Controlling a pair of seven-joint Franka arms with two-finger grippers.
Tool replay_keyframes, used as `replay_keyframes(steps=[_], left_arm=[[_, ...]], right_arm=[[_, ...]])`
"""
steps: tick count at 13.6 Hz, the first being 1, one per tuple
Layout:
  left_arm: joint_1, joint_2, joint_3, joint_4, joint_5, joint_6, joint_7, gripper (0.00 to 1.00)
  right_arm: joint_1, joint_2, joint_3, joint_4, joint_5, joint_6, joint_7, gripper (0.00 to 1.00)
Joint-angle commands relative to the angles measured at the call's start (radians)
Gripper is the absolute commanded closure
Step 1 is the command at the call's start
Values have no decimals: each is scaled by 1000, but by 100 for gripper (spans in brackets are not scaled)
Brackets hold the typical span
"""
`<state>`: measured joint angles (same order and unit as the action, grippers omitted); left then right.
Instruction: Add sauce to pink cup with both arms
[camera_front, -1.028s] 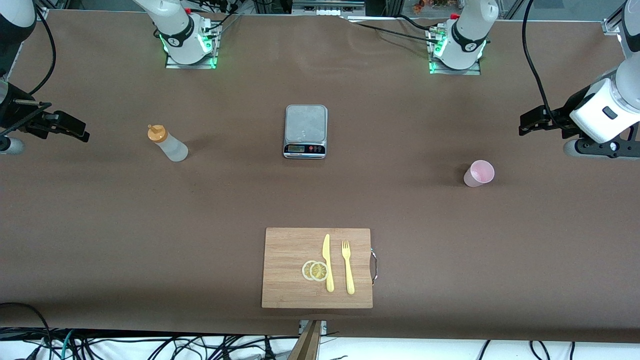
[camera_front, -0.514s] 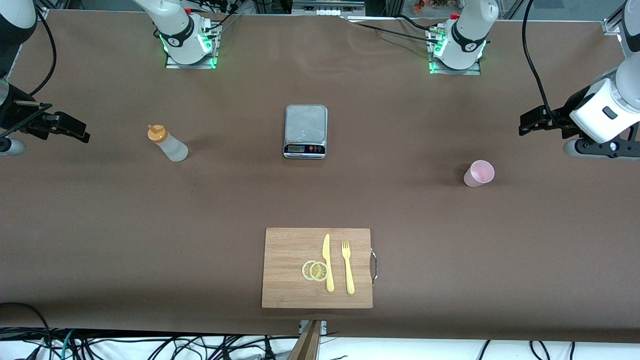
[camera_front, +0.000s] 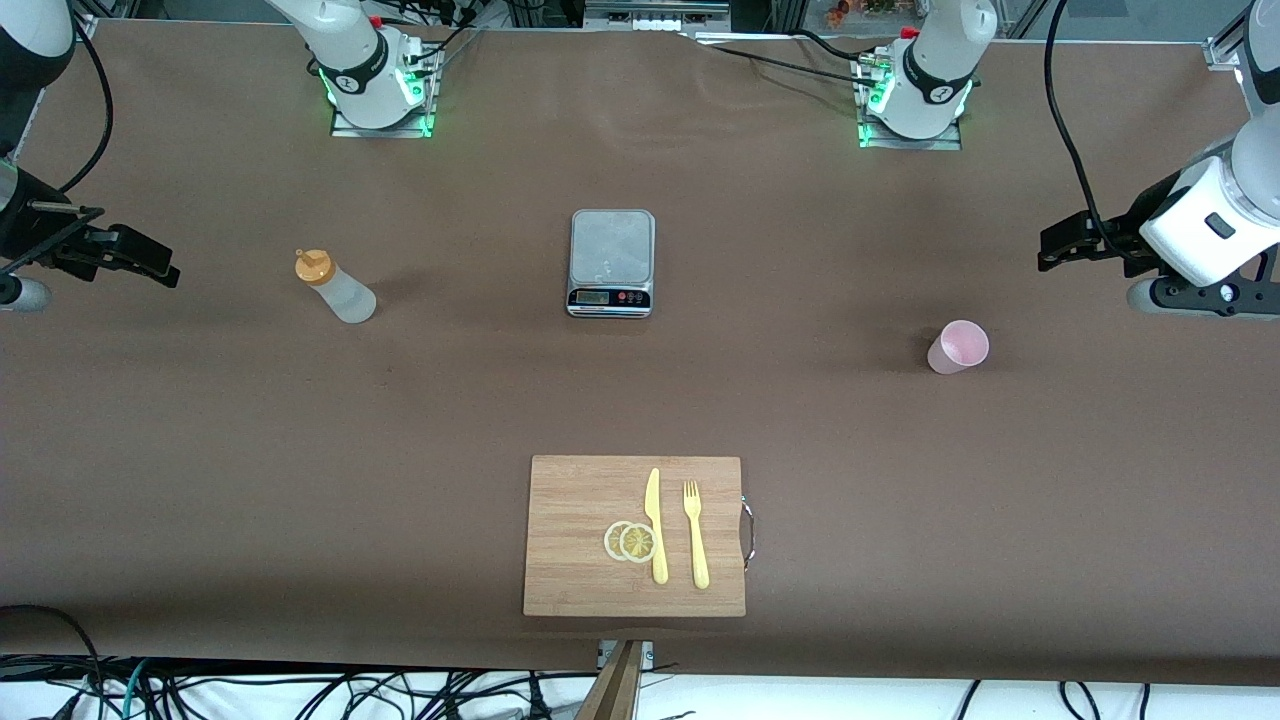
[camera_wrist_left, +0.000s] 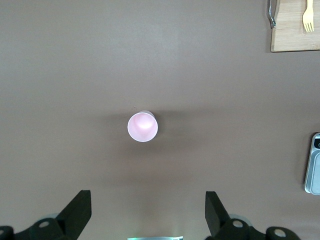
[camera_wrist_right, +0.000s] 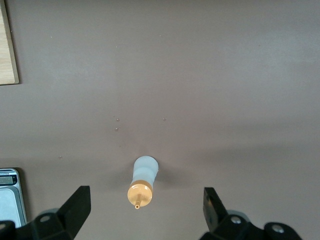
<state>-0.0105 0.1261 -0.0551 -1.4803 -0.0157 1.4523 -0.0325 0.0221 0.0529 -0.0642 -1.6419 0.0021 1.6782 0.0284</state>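
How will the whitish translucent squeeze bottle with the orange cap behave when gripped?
The whitish translucent squeeze bottle with the orange cap stands upright, tall on a small base, so a sideways nudge may tip it. Its soft-looking plastic wall probably dents under pressure. It looks light and may slide on the table.

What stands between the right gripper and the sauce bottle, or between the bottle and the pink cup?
Nothing visible blocks the open right gripper from the sauce bottle. Between the bottle and the pink cup stands the kitchen scale, mid-table and slightly farther from the front camera than both. The left gripper waits open above the cup.
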Motion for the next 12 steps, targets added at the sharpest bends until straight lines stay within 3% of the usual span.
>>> replay_keyframes(steps=[1,12], left_arm=[[-2,13,1,32,-13,-23,-7,0],[15,43,5,32,-13,-23,-1,0]], right_arm=[[-2,-5,4,-1,15,6,1,0],[-2,-5,6,-1,15,6,1,0]])
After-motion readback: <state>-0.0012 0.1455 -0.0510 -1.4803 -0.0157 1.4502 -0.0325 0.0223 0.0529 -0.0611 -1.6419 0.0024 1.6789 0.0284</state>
